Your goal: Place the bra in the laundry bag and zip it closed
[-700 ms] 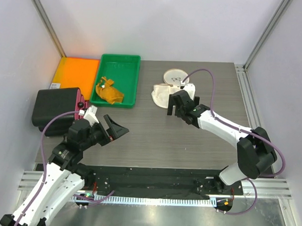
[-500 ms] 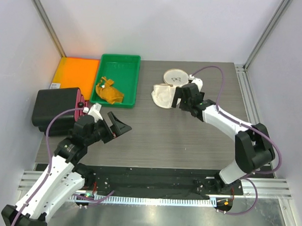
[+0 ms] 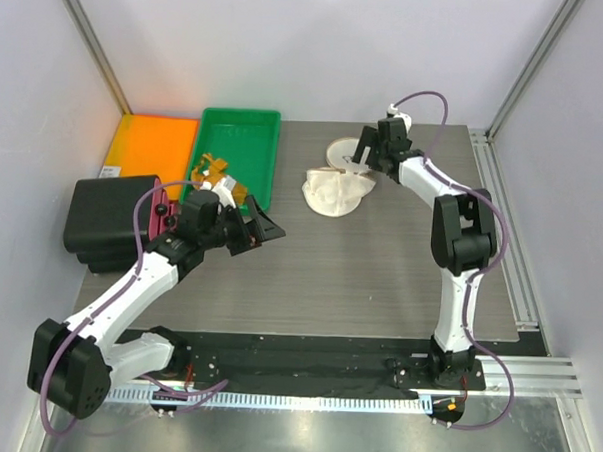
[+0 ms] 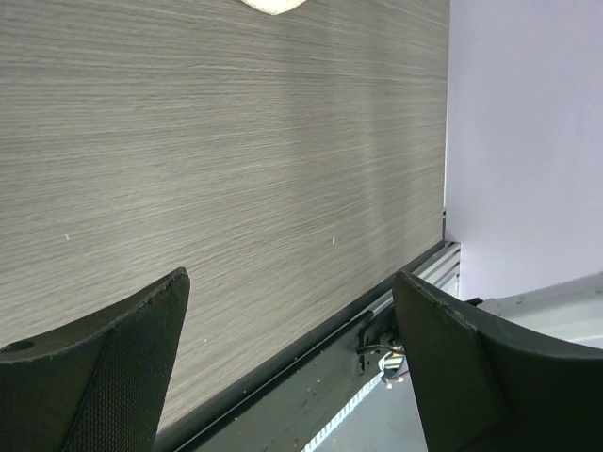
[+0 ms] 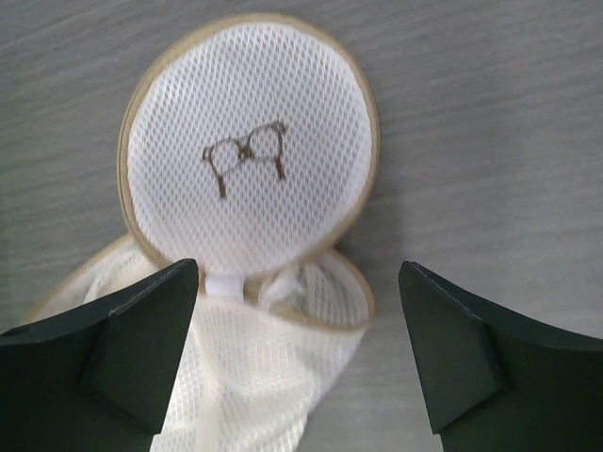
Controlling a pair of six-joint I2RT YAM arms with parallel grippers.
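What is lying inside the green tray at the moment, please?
An orange-yellow bra lies crumpled at the near left of the green tray; the far part of its floor is bare. The left arm covers the tray's near end and part of the bra.

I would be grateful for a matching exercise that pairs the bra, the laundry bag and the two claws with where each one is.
1. bra
2. laundry bag
3. left claw
4. right claw

A. open, above the bag's round lid
B. in the green tray
C. open, over bare table
D. on the table, lid flipped open

Pairs: 1-B, 2-D, 3-C, 4-A
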